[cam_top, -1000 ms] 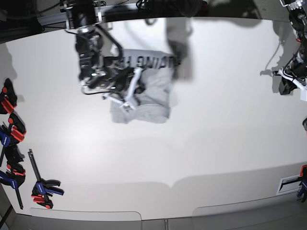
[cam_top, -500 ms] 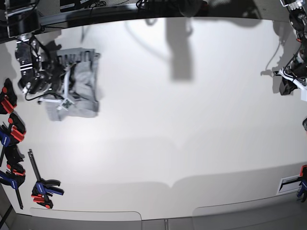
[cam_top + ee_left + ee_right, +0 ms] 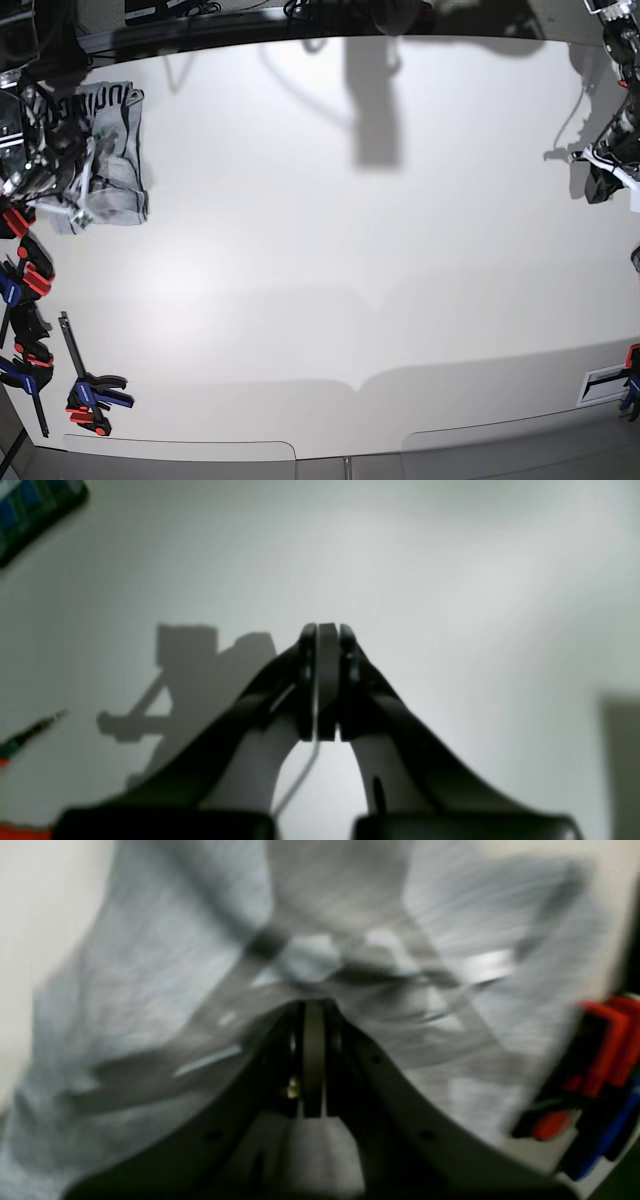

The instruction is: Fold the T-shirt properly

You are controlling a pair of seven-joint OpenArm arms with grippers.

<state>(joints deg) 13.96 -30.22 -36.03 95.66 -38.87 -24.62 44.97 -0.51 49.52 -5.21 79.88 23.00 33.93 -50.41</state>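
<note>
Your folded T-shirt [image 3: 108, 160] sits at about ten o'clock on the bench [image 3: 330, 260], right at its edge, with black lettering showing along the top fold. Your right claw [image 3: 312, 1060] is clenched with nothing between its tips, held above the grey cloth beside the red and blue clamps [image 3: 595, 1080]. Your left claw [image 3: 322, 680] is also clenched and empty, over bare bench at about three o'clock.
</note>
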